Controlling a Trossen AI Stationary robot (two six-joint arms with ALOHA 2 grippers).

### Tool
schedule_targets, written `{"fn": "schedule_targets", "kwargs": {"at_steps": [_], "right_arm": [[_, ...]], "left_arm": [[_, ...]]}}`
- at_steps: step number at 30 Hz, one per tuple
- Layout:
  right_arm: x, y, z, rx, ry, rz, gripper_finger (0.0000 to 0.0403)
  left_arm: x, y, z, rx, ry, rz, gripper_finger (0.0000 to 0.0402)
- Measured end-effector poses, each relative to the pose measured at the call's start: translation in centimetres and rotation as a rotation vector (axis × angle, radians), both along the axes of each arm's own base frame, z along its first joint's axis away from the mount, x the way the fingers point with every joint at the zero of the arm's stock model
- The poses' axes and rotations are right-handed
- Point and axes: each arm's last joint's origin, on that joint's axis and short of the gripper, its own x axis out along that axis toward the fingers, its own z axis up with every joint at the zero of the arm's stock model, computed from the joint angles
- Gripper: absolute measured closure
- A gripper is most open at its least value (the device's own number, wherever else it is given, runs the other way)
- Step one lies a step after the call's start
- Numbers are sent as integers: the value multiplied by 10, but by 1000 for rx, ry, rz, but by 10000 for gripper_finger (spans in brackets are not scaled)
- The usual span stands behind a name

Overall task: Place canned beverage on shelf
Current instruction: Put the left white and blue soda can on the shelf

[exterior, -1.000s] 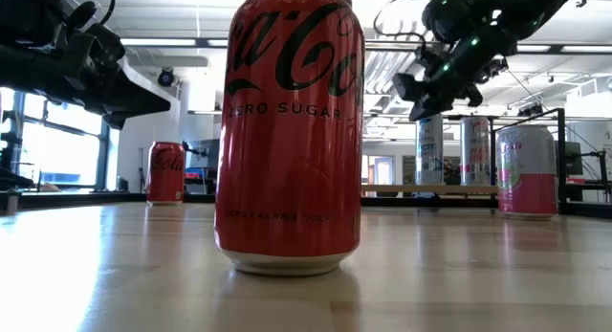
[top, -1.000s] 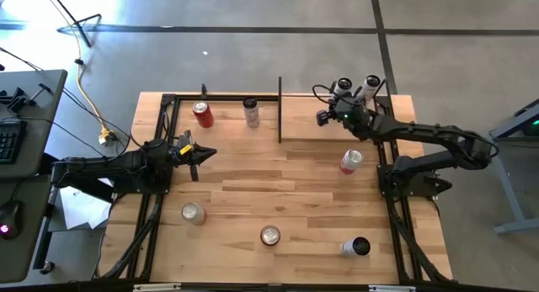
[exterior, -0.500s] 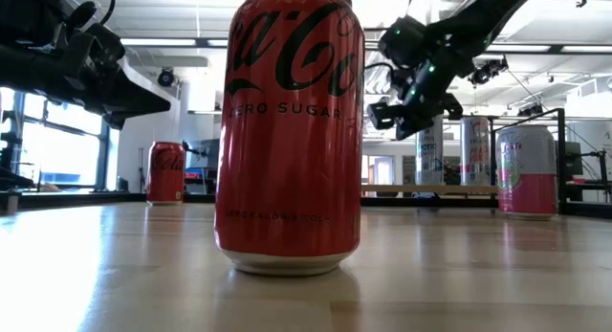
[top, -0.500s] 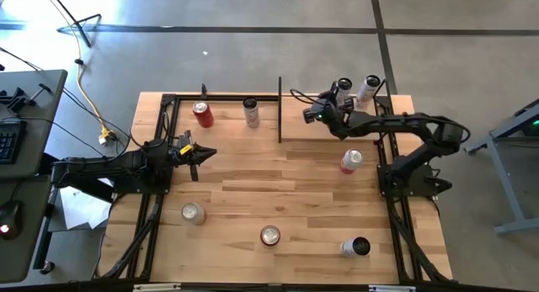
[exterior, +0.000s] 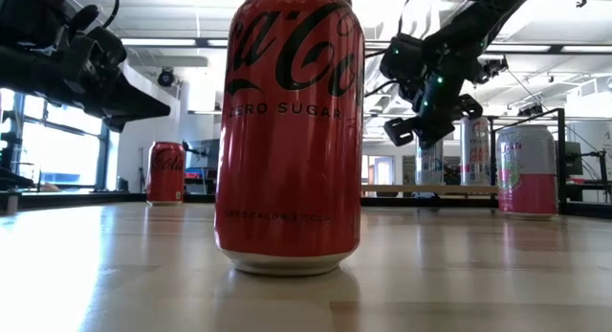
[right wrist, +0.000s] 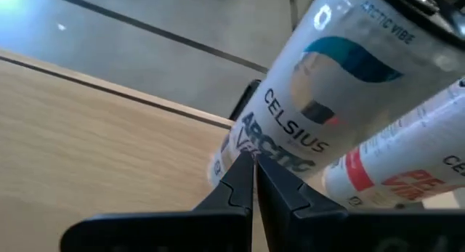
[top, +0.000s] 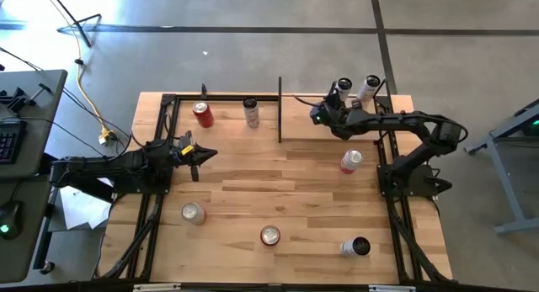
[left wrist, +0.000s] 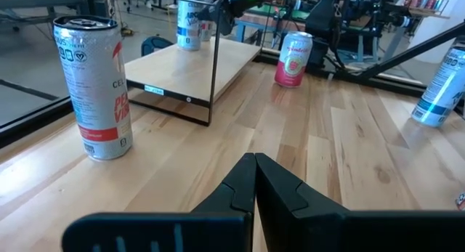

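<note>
The shelf [top: 333, 130] is a low light-wood plank at the far right of the table, with a thin black upright plate [top: 280, 108] at its left end. Two tall Celsius cans [top: 344, 87] [top: 370, 85] stand on its far right corner. My right gripper [top: 320, 112] [exterior: 402, 131] hangs shut over the shelf, slanting down toward the far side. In the right wrist view its tips [right wrist: 252, 161] show in front of the nearer can [right wrist: 320, 99]. My left gripper [top: 202, 153] [left wrist: 254, 161] waits shut above the table's left part. My right gripper's shut fingertips [right wrist: 243, 172] show against the lower wall of the Celsius can [right wrist: 280, 147], slanting down from the near side. I cannot tell whether they touch it or stop short. The can stands on the shelf.
On the tabletop stand a red can [top: 202, 114], a white-and-red can [top: 251, 112], a pink can [top: 351, 161], a silver-topped can [top: 193, 212] and a red Coca-Cola can [top: 269, 235] [exterior: 292, 131]. Another can [top: 356, 246] stands near the front right. Black frame rails run along both sides.
My right gripper has swung over the shelf toward the upright plate, then come back a little toward the cans. It has sunk and tipped its fingers further down, staying shut. The cans have not moved.
</note>
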Motion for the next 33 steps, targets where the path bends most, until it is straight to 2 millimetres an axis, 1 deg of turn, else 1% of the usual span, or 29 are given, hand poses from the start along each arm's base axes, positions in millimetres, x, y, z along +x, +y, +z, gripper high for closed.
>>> {"fn": "schedule_targets", "kwargs": {"at_steps": [3, 7, 9, 12, 16, 21, 26, 33], "right_arm": [[5, 0, 6, 32, -48, 40, 401], [21, 6, 13, 9, -136, 144, 401], [28, 7, 12, -17, -149, 169, 401], [33, 2, 6, -77, -136, 123, 403], [31, -11, -12, -88, -106, 32, 403], [28, -23, -28, -64, -57, -9, 403], [23, -23, -29, -48, -11, -19, 403], [10, -21, -18, -29, 21, -50, 403]], "left_arm": [[0, 0, 0, -7, 2, 4, 401], [0, 0, 0, -7, 2, 4, 401], [0, 0, 0, -7, 1, 5, 401], [0, 0, 0, -7, 1, 5, 401], [0, 0, 0, -7, 1, 5, 401], [0, 0, 0, -7, 2, 5, 401], [0, 0, 0, -6, 2, 5, 401], [0, 0, 0, -6, 1, 5, 401]]}}
